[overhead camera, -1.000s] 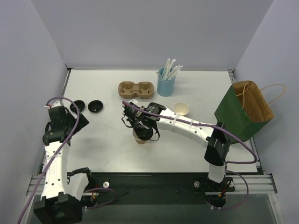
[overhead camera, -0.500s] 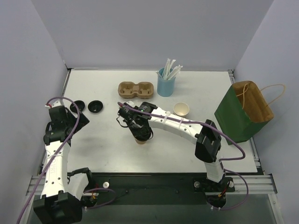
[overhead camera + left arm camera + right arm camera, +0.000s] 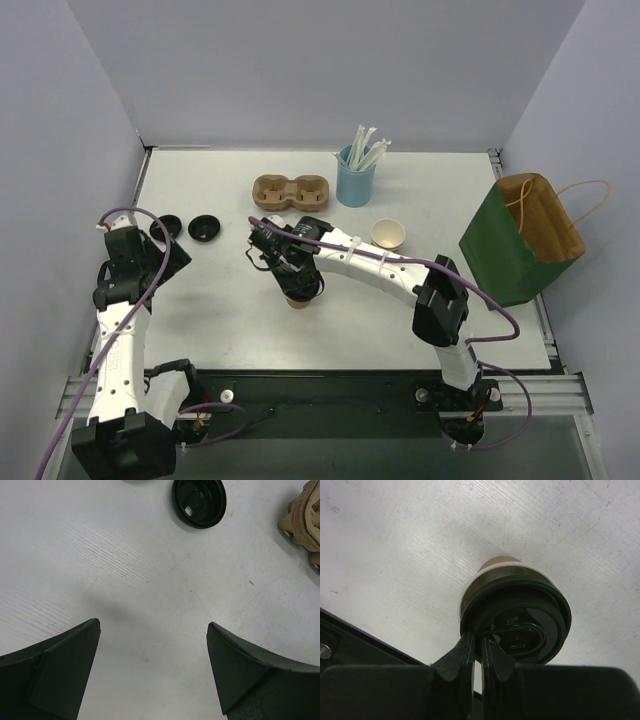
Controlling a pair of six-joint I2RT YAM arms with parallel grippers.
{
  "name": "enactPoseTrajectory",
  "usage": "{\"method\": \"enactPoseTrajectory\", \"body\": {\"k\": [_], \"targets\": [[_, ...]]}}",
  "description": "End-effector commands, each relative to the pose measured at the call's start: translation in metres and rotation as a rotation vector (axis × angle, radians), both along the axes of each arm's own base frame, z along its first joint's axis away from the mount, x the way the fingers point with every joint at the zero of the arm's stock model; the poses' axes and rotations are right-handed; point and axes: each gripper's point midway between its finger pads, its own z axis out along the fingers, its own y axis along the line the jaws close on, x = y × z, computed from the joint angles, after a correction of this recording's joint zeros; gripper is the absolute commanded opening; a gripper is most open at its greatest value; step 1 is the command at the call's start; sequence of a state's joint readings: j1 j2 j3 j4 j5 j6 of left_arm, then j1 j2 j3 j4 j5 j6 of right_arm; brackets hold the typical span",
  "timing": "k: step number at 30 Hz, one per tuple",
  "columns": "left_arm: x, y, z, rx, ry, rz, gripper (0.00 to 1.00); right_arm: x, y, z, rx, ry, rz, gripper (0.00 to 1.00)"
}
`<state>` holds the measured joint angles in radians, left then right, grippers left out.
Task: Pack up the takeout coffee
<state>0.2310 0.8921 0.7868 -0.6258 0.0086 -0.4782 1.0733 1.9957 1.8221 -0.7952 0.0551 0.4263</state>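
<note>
Right arm's elbow swung inward, away from green paper bag [image 3: 515, 245]. Right fingers [image 3: 462, 660] stayed pinched on black plastic lid [image 3: 520, 612], held tilted over small tan paper cup [image 3: 298, 302], centre of white bench [image 3: 220, 320]. Left fingers [image 3: 55, 665] spread, idle. We judged capping near done; second cream-lined tan cup [image 3: 388, 235] unlidded.

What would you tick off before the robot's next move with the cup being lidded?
1. Right tool pinched on the rim of the round black plastic lid: ok.
2. Lid pressed fully onto the small tan paper cup: not ok.
3. That cup upright on the white table: ok.
4. Green paper bag open at the top: ok.
5. Left tool open, away from the cup: ok.
6. Second tan paper cup with a white rim lidded: not ok.
</note>
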Motion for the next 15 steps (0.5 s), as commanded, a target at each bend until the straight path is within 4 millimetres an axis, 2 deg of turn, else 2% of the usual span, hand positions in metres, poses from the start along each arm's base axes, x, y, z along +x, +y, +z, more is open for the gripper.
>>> {"method": "enactPoseTrajectory", "body": {"k": [1, 7, 15], "targets": [[0.0058, 0.0027, 0.0116, 0.013, -0.055, 0.002, 0.97, -0.0010, 0.0007, 0.0011, -0.012, 0.026, -0.006, 0.00], [0.0054, 0.0034, 0.0117, 0.015, -0.053, 0.006, 0.97, 0.0018, -0.0021, 0.0061, -0.008, 0.028, -0.028, 0.00], [0.0052, 0.0033, 0.0114, 0.013, -0.050, 0.007, 0.97, 0.0014, 0.0041, -0.0026, -0.002, 0.063, -0.034, 0.00]]}}
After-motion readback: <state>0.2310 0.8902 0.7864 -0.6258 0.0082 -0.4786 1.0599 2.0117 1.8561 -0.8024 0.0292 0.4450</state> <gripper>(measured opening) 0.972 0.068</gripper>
